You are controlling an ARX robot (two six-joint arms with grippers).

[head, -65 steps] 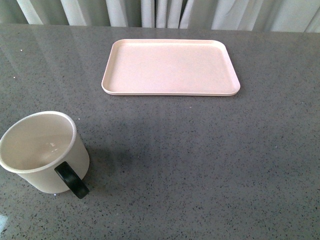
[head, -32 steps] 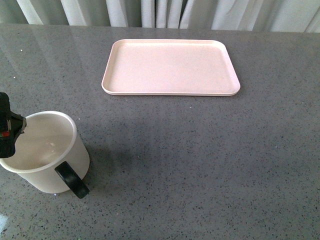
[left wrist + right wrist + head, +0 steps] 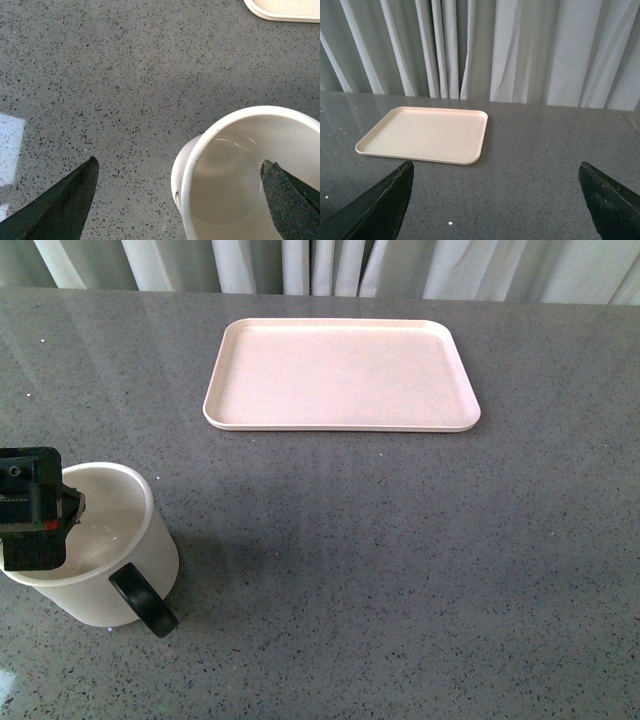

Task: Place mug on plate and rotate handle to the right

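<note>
The cream mug (image 3: 125, 535) stands upright on the grey table at the near left, its black handle (image 3: 143, 601) pointing toward the near right. The pink plate (image 3: 340, 375) lies bare at the far centre, well apart from the mug. My left gripper (image 3: 40, 525) hangs open over the left part of the mug's mouth. In the left wrist view one fingertip (image 3: 280, 195) is inside the mug (image 3: 225, 170) and the other (image 3: 75, 195) outside over the table, with the left gripper (image 3: 180, 167) straddling the wall without touching it. My right gripper (image 3: 495, 172) is open and holds nothing, short of the plate (image 3: 425, 135).
Pale curtains (image 3: 520, 50) hang behind the table's far edge. A corner of the plate (image 3: 285, 10) shows in the left wrist view. A bright reflection (image 3: 10, 145) lies on the speckled tabletop (image 3: 400, 560) beside the mug.
My left gripper has come in from the left edge and moved right over the mug's mouth. The mug and the plate have not moved.
</note>
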